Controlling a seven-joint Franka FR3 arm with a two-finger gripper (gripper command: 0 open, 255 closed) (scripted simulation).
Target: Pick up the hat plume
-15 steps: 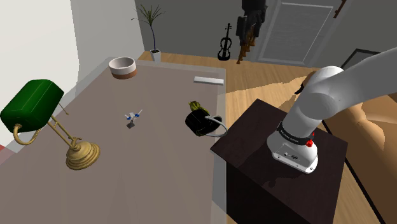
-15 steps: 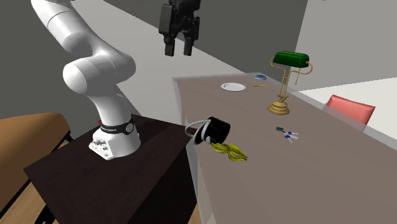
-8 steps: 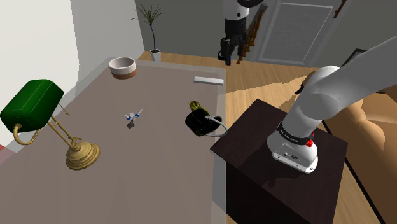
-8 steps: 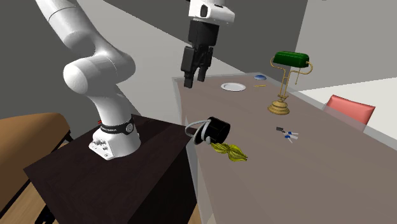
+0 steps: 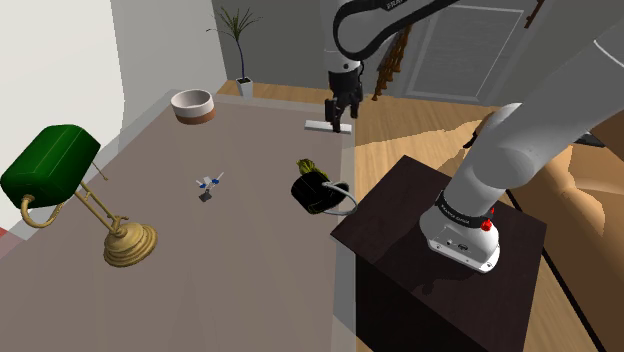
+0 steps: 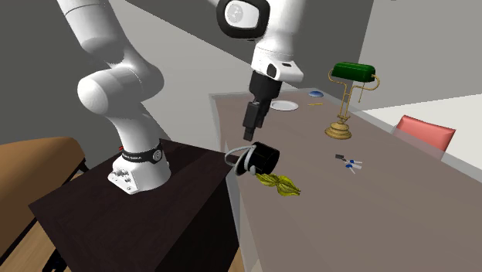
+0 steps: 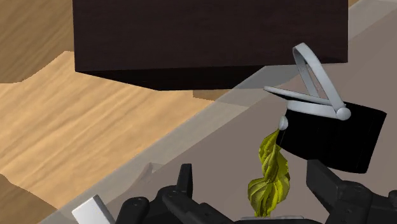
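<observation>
From the shoulder view, the jaws hang above the far right edge of the tabletop (image 5: 230,250). The hat plume (image 5: 306,166) lies nearer, close to the shoulder view's right edge of the tabletop, one end touching a black holder (image 5: 313,194).

In the second exterior view the plume (image 6: 280,184) lies flat, and the jaws hover just above the holder (image 6: 263,157).

The wrist view shows the jaws wide apart and gripping nothing, with the plume (image 7: 270,175) ahead between them. I'd worry that coming down could knock the holder's white wire loop (image 7: 312,70) or clamp the holder instead. The thin plume might also slip free.
</observation>
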